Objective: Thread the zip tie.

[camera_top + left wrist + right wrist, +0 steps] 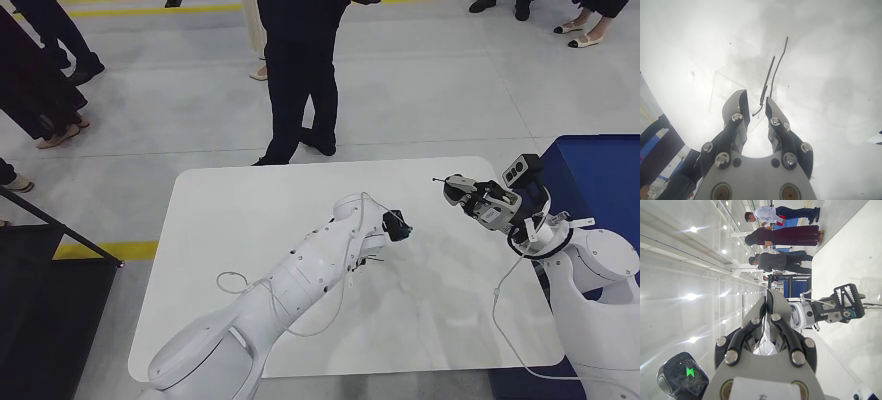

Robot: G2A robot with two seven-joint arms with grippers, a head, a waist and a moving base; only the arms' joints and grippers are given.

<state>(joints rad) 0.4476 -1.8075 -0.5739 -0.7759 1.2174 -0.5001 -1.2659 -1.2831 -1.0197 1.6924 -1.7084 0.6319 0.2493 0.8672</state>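
Observation:
Two black zip ties (779, 61) stand up out of a clear plastic box (721, 89) on the white table (230, 220). A third, bent zip tie (757, 112) lies low between the fingers of my left gripper (756, 103), which is open just above the box, near the table's middle (398, 225). My right gripper (766, 295) is shut and held in the air to the right (450, 187), well apart from the left one. A thin black zip tie (437, 181) pokes out past its tip and runs back between its fingers (763, 330).
A loose white cable (235, 283) loops on the table beside the left arm. A blue surface (600, 180) lies past the right edge and a black frame (50, 300) stands to the left. People stand beyond the far edge.

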